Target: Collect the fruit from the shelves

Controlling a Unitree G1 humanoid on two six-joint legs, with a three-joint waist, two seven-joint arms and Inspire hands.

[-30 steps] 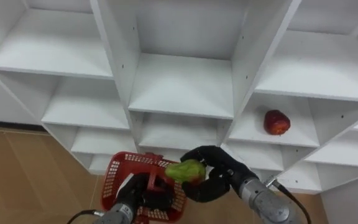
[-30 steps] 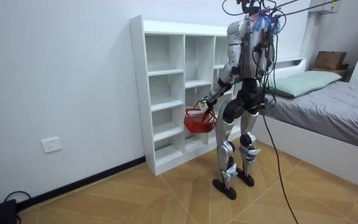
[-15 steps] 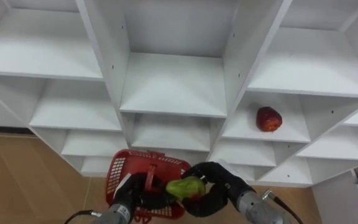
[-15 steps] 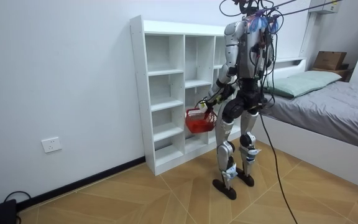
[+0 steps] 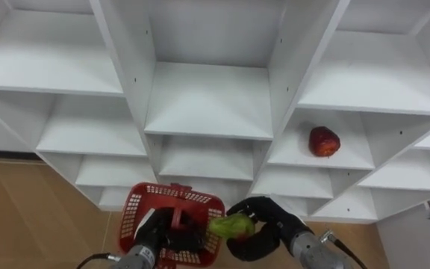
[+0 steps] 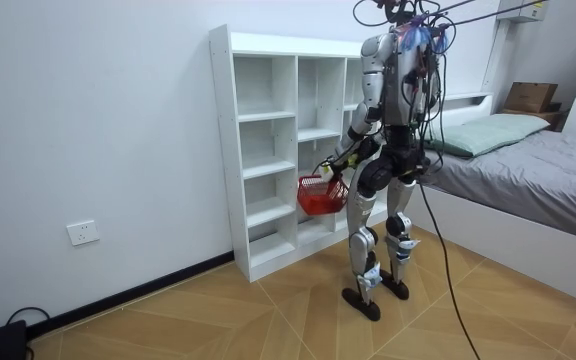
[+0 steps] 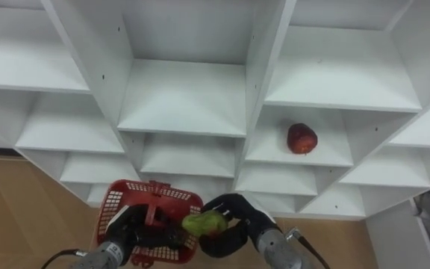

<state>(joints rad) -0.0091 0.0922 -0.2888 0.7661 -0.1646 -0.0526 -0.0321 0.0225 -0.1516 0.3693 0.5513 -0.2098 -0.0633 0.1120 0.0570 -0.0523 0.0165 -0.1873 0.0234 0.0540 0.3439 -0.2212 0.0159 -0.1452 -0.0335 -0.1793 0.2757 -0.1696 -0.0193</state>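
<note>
I stand facing the white closet [image 6: 268, 150]. My left hand [image 5: 155, 236] is shut on the handle of a red mesh basket [image 5: 134, 215], held low in front of the bottom shelves. At the basket's right rim my right hand [image 5: 269, 228] is curled round a green fruit [image 5: 230, 225] with a reddish patch, just above the rim. A red apple [image 5: 324, 141] lies alone in a shelf compartment up to the right, well above my right hand. The right eye view shows that apple [image 7: 301, 138] and the green fruit [image 7: 204, 223] too.
The other closet compartments [image 5: 207, 97] are bare white shelves with upright dividers between them. Wooden floor [image 5: 28, 209] lies to the lower left. A bed [image 6: 538, 170] stands behind me at the room view's right.
My right hand has lowered the green fruit to the basket's right rim. The basket has stayed in my left hand. The view shifted slightly.
</note>
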